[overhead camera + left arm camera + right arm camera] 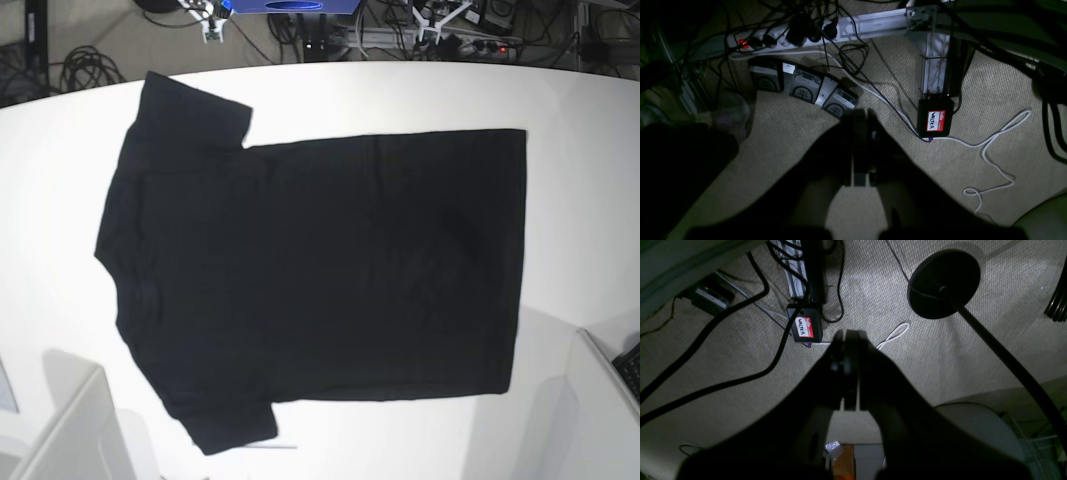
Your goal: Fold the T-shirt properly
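The T-shirt (320, 270) lies spread flat on the white tabletop (570, 110), plain black side up, sleeves out, collar toward my left arm's side. No fold shows, so all the folding is left. My left gripper (860, 116) and right gripper (849, 336) hang over the floor, jaws together, holding nothing.

The left gripper (860, 146) points down toward the floor, its two dark fingers pressed together along a thin seam, with nothing between them. The right gripper (848, 368) hangs in the same downward pose, its jaws likewise closed and empty, the fingertips meeting at a narrow line. Both arms appear at the top edge of the base view, so both are held away from the table, each seen also through its own wrist camera, where the dim light leaves little surface detail.
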{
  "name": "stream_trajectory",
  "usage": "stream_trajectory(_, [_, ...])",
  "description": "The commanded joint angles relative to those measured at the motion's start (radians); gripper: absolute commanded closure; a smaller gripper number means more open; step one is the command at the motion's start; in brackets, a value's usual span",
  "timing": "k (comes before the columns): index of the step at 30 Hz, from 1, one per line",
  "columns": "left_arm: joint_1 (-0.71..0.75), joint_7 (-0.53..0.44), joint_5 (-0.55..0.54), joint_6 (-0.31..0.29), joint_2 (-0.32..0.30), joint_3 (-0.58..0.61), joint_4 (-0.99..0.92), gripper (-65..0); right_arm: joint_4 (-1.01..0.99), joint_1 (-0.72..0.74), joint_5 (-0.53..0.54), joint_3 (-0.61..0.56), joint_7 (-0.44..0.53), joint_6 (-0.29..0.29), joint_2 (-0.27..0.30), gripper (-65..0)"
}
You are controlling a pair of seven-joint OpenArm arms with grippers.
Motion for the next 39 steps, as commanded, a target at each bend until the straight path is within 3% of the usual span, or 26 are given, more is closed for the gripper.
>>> stream_trajectory(1, [0.011,-0.003,0.000,0.004,-0.002,-0.001,0.000,0.0,0.005,-0.006,0.004,-0.002,0.018,-0.003,0.003,0.0])
stream_trajectory(18, [0.030,-0.009,-0.074,0.004,-0.007,0.011,0.006,0.0,0.030,-0.027,0.006,0.004,0.028,-0.003,0.024,0.0])
stream_trajectory(23, [0.180,-0.001,-0.074,0.004,-0.037,0.012,0.262,0.0,0.228,-0.144,0.007,0.016,0.022,-0.003,0.029,0.0])
stream_trajectory(30, [0.427,-0.007,-0.086,0.004,-0.119,0.000,0.663,0.0,0.495,-0.307,0.007,0.179,-0.082,-0.002,0.032,0.0])
stream_trajectory(36, [0.539,-0.009,-0.088,0.005,-0.157,-0.011,0.821,0.0,0.829,-0.472,0.007,0.245,-0.168,-0.002,0.017,0.0])
stream_trajectory(39, [0.604,-0.009,-0.088,0.005,-0.159,-0.103,0.911,0.0,0.986,-0.534,0.007,0.308,-0.222,-0.002,-0.015,0.0])
